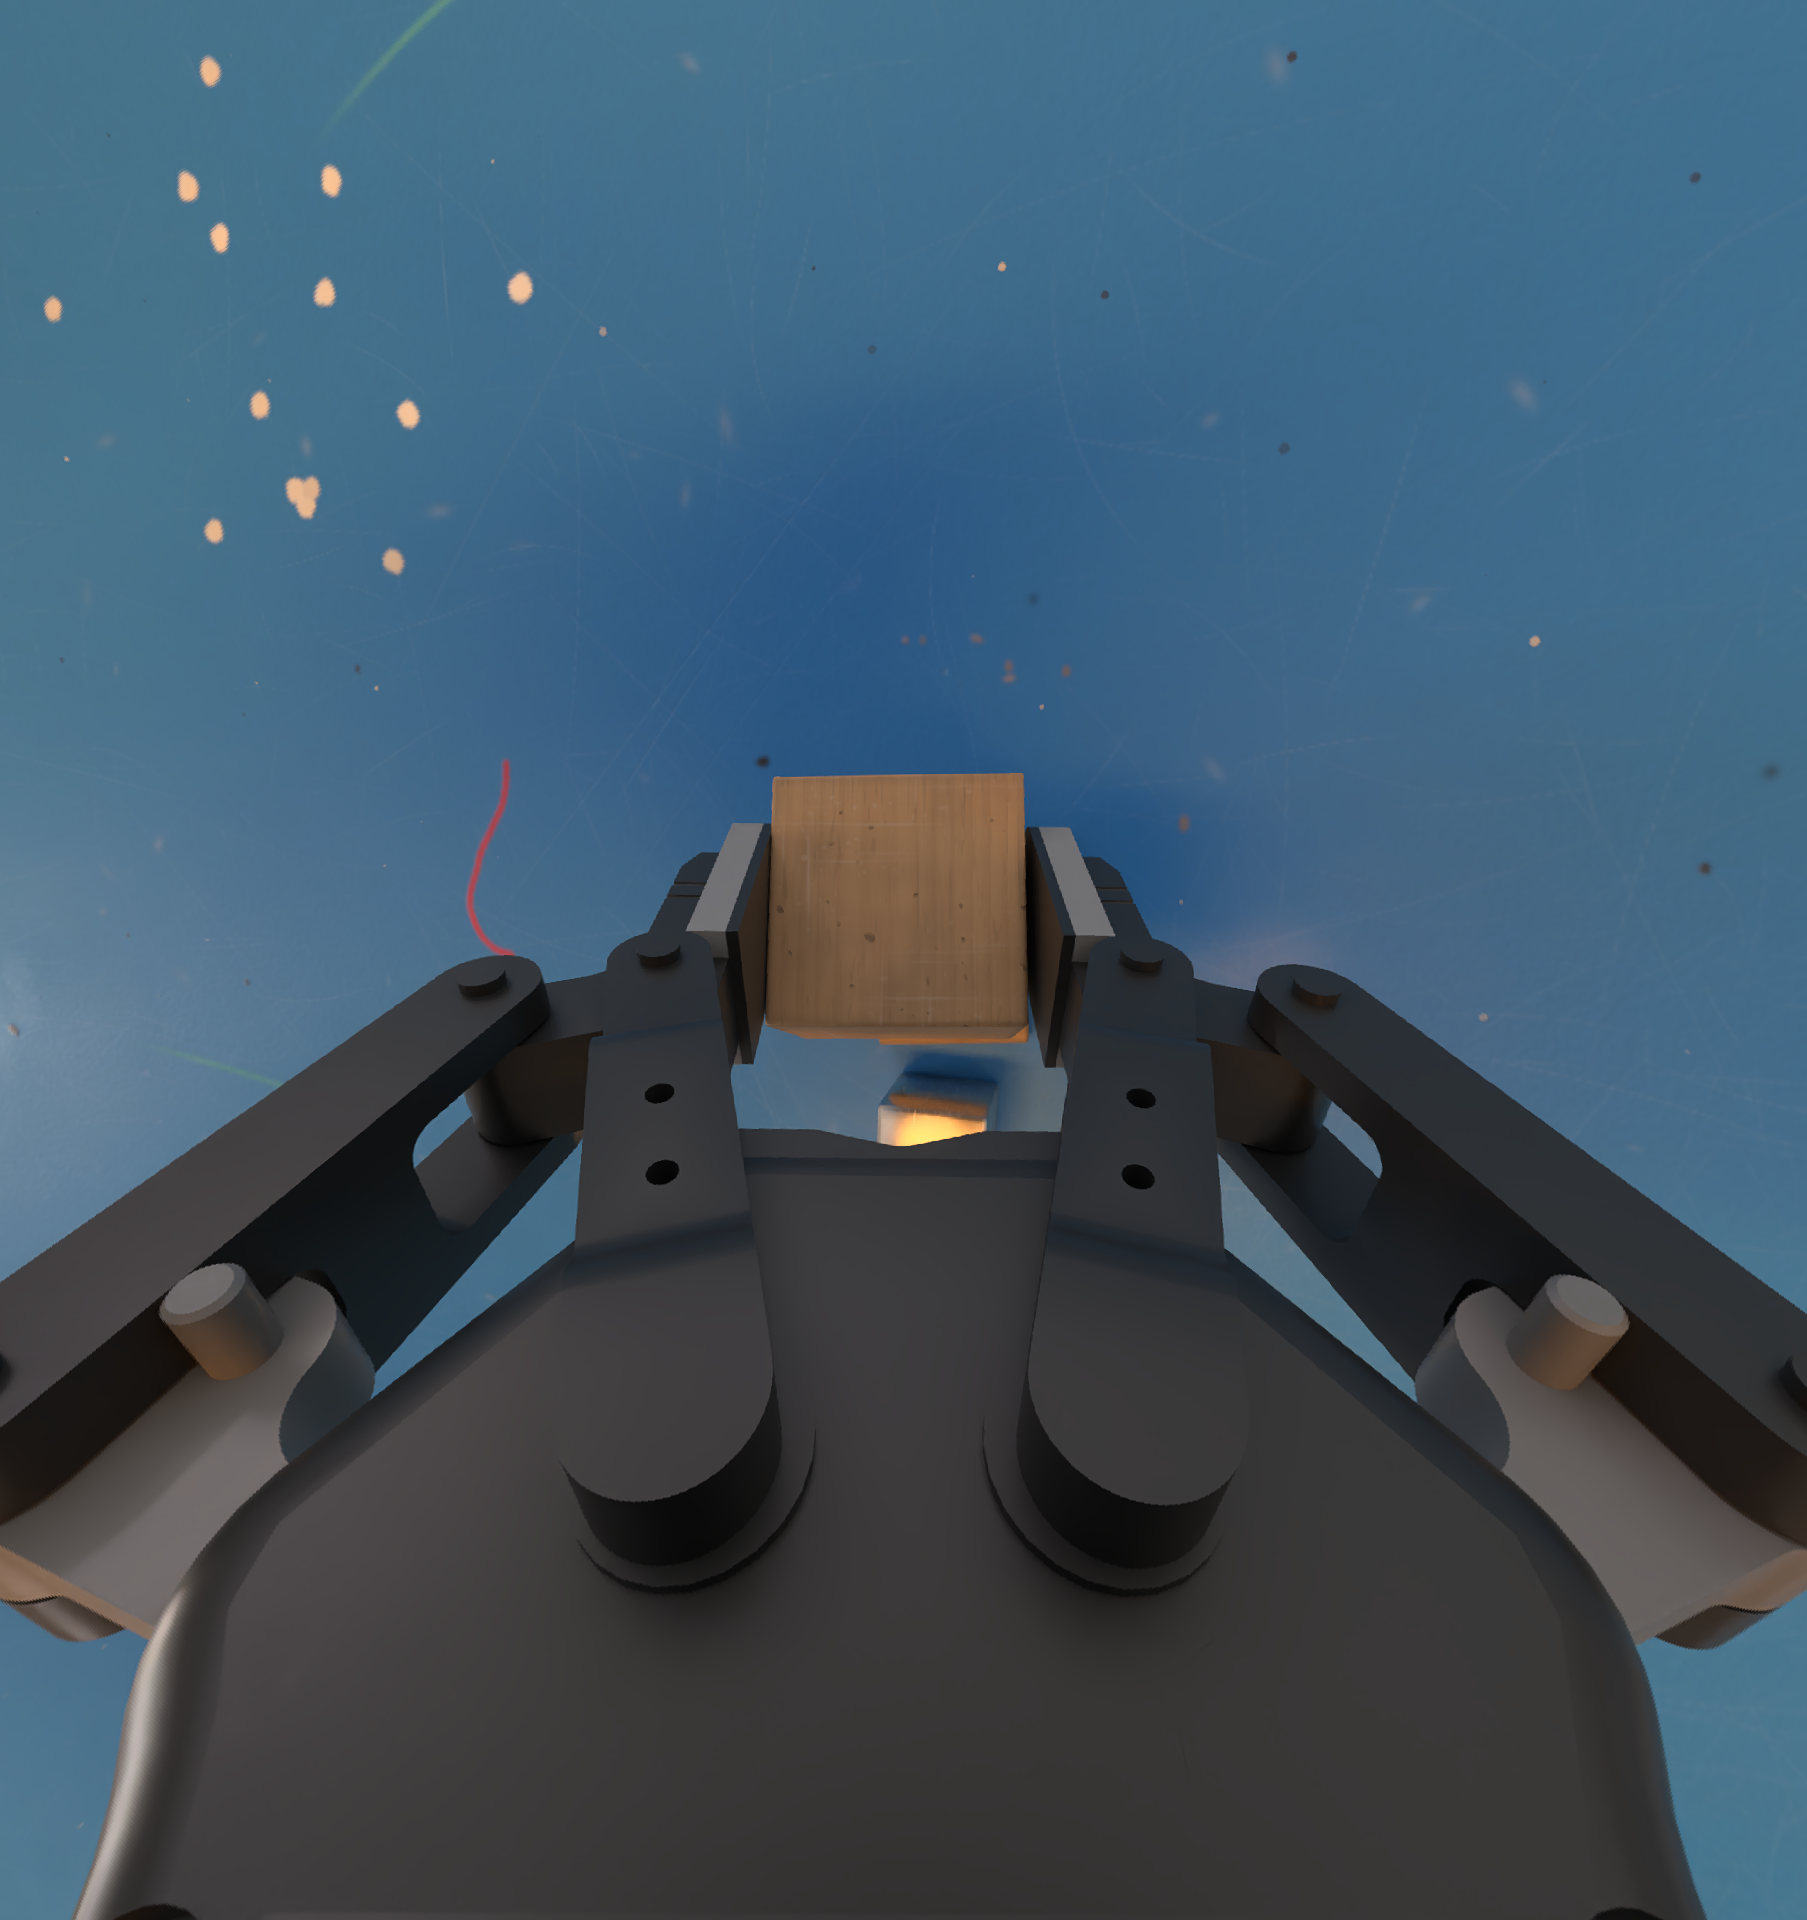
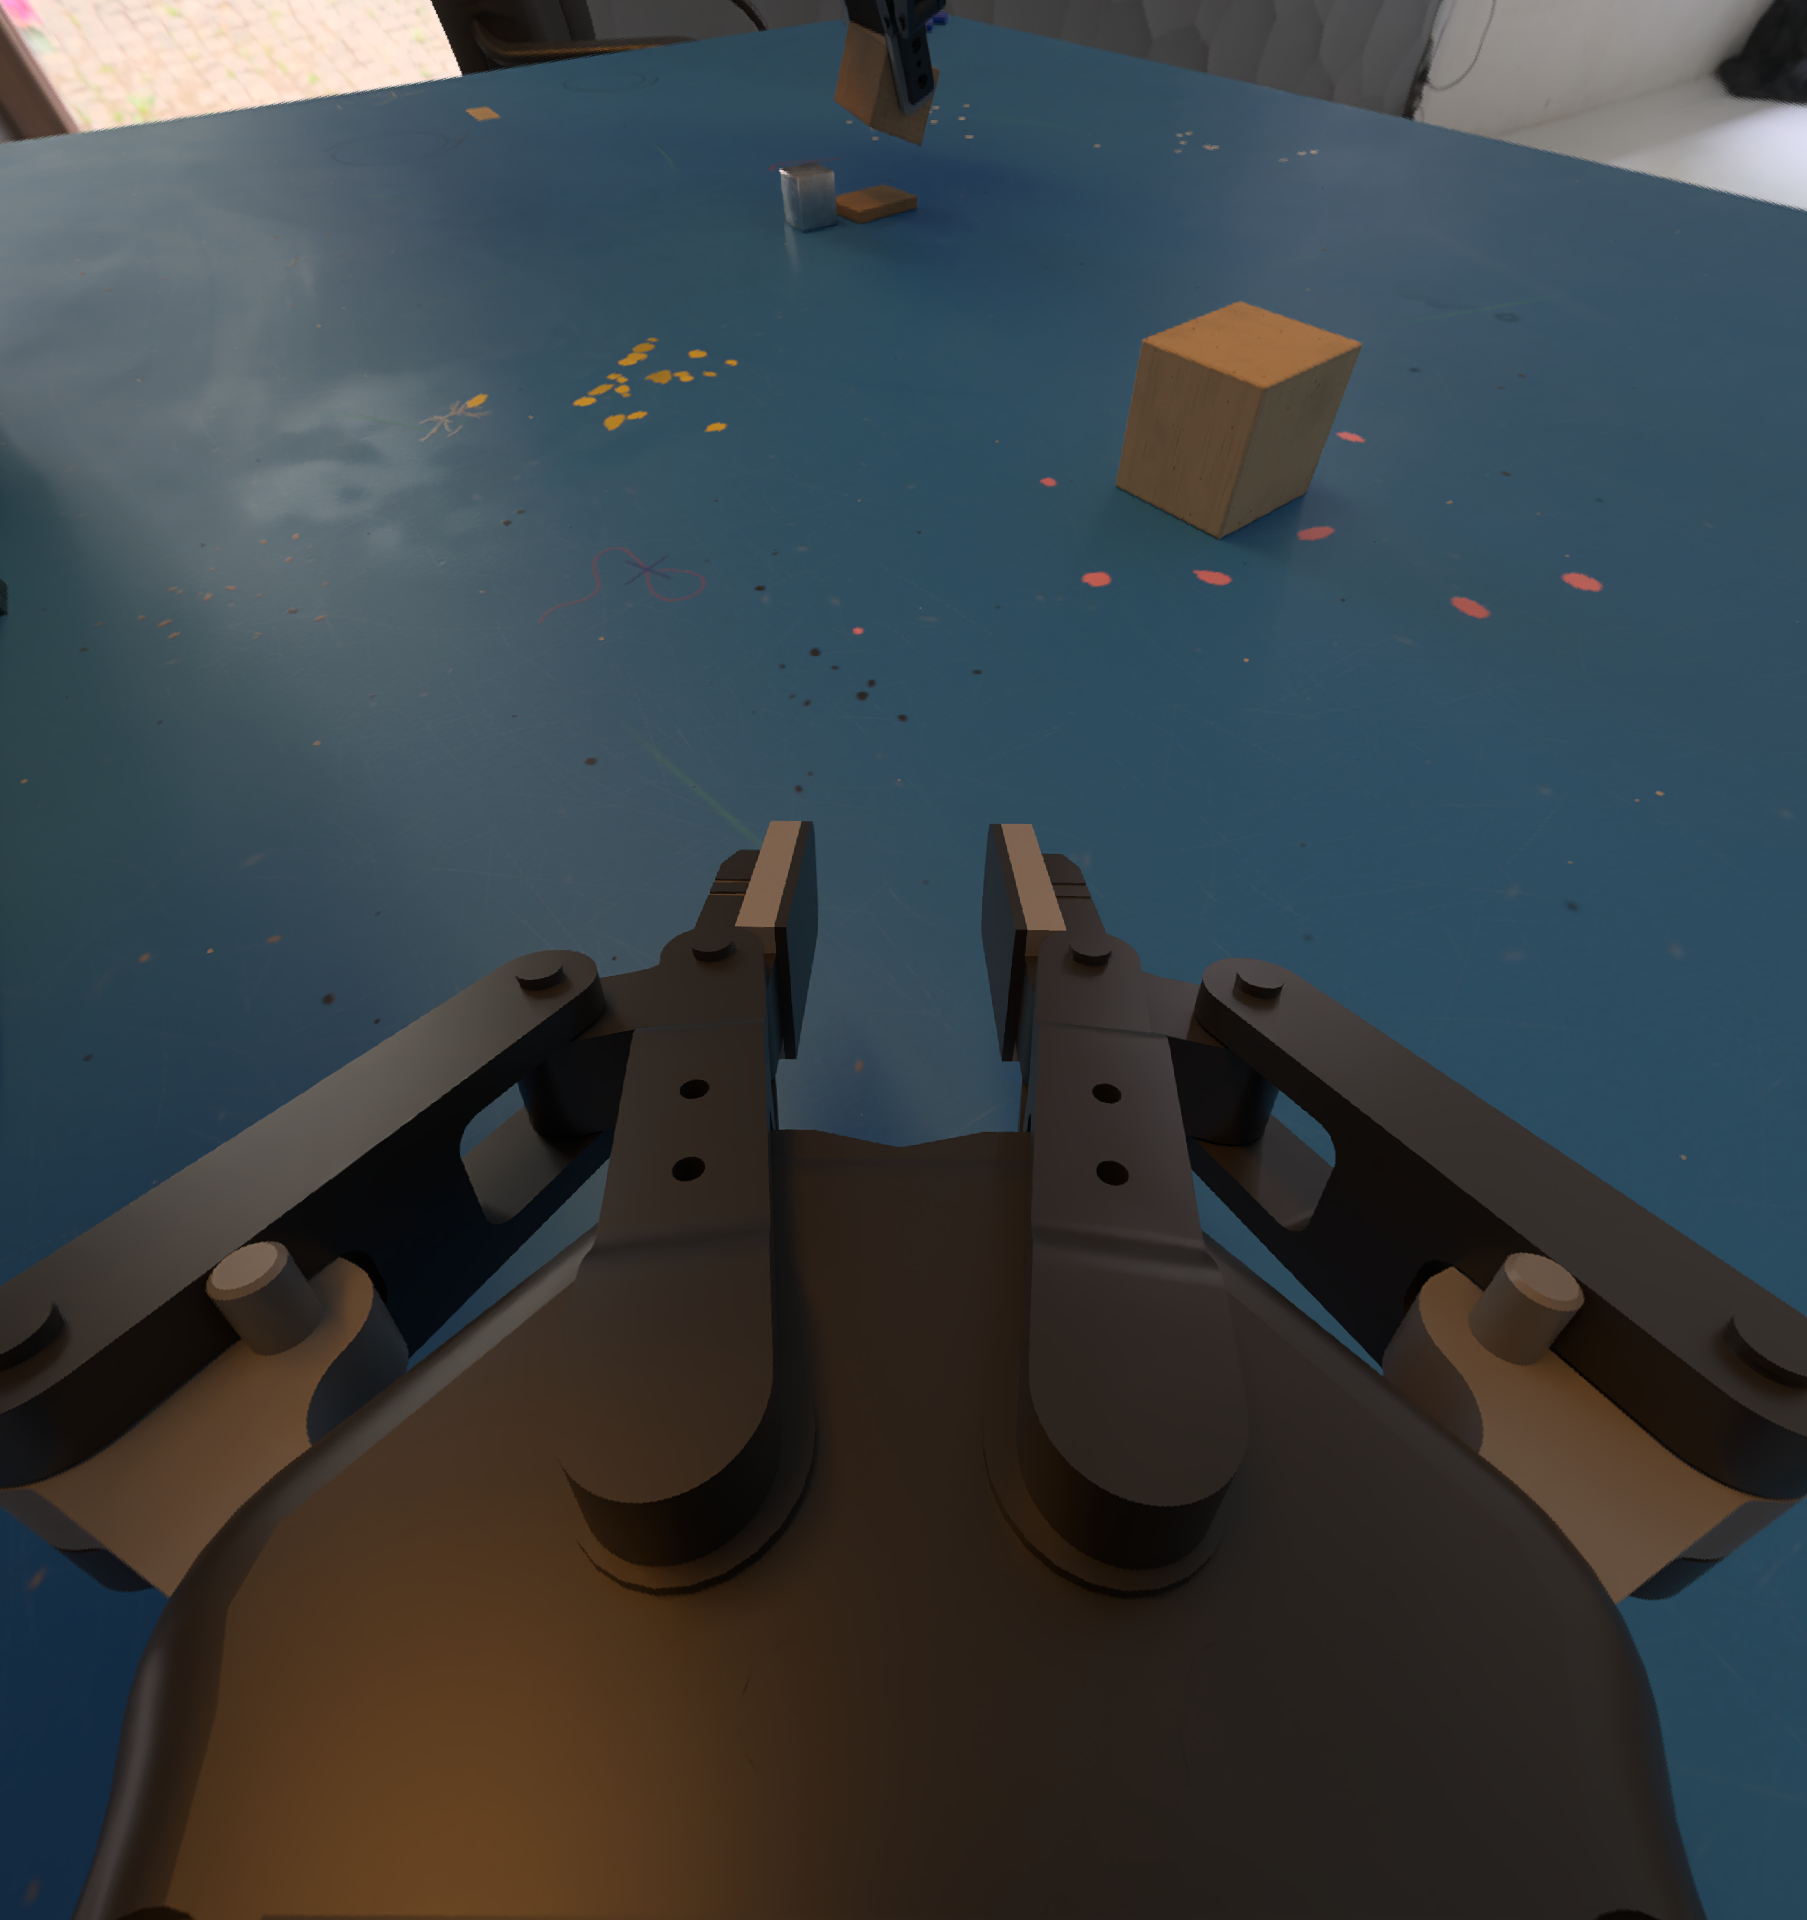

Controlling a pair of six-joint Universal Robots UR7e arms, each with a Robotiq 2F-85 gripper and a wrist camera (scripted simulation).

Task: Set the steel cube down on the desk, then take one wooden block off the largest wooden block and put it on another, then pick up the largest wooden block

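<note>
The left gripper point(image 1: 897, 914) clamps a grained wooden block point(image 1: 897, 906) above the blue desk point(image 1: 1294, 416). The right wrist view shows the shiny steel cube point(image 2: 807, 194) on the desk below that block, a flat wooden piece point(image 2: 876, 203) beside it, a wooden cube point(image 2: 1237, 416) well apart. The right gripper point(image 2: 899, 914) is parted, empty

Looking like a lab or workshop room: a big blue desk point(image 2: 359, 727) is taking up most of the right wrist view, its top showing scratches, scribbles and orange and red paint specks. Past the far edge, a white ledge point(image 2: 1657, 114) with a dark bundle point(image 2: 1798, 52) is sitting far right, and brick paving point(image 2: 234, 42) is showing through a far-left opening.
</note>
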